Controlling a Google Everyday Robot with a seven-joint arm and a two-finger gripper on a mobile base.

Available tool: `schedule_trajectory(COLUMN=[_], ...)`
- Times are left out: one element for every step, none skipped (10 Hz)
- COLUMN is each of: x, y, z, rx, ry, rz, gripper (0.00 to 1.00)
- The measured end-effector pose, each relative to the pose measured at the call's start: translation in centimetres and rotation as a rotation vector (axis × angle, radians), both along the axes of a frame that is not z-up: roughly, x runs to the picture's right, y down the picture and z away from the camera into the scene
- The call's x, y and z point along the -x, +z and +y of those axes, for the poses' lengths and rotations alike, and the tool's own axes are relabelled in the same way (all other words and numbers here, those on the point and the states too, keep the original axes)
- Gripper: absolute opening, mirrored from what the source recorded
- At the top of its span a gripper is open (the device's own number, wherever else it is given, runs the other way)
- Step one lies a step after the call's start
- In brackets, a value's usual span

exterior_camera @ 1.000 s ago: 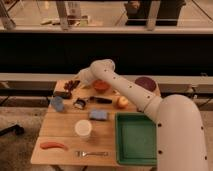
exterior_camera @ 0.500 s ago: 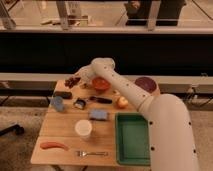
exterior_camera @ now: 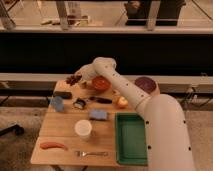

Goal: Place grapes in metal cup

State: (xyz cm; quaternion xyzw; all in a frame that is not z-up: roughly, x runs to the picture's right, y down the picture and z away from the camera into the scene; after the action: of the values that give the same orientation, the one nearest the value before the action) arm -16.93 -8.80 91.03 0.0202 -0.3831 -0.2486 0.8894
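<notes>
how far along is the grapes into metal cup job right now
Nothing looks finished: the grapes are at the far left corner of the table, not in the metal cup. In hand: the gripper is right at the bunch, beside the red bowl; whether it holds them is unclear. Left: carry the grapes to the cup and drop them in.

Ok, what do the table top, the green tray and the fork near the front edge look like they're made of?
The table top looks like light wood: pale tan and matte. The green tray is likely plastic, given its even colour and moulded rim. The fork is probably metal, being thin and grey. The gripper is at the table's far left, beside the grapes.
</notes>
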Motion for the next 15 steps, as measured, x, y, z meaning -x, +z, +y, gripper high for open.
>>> schedule_trajectory(x=[0.0,0.2,0.5,0.6,0.8,0.8,0.8,1.0,1.2,1.4,1.4,1.5,1.5,1.5,1.4], y=[0.2,0.5,0.8,1.1,1.4,1.7,2.0,2.2,2.5,2.8,3.1,3.6,3.9,4.1,4.3], z=[-0.2,-0.4,-0.6,-0.6,-0.6,-0.7,-0.9,-0.9,-0.9,-0.7,-0.6,-0.5,-0.3,-0.3,-0.2], rx=[-0.002,-0.005,-0.005,-0.006,-0.006,-0.007,-0.006,-0.005,0.000,0.005,0.010,0.017,0.022,0.025,0.028], ry=[0.002,0.002,-0.001,-0.004,-0.006,-0.009,-0.013,-0.018,-0.025,-0.028,-0.030,-0.031,-0.032,-0.031,-0.030], rz=[-0.004,-0.009,-0.014,-0.017,-0.020,-0.028,-0.037,-0.045,-0.053,-0.057,-0.058,-0.058,-0.059,-0.058,-0.057], gripper=[0.01,0.01,0.01,0.01,0.01,0.01,0.03,0.06,0.07,0.08,0.12,0.14,0.14,0.14,0.14])
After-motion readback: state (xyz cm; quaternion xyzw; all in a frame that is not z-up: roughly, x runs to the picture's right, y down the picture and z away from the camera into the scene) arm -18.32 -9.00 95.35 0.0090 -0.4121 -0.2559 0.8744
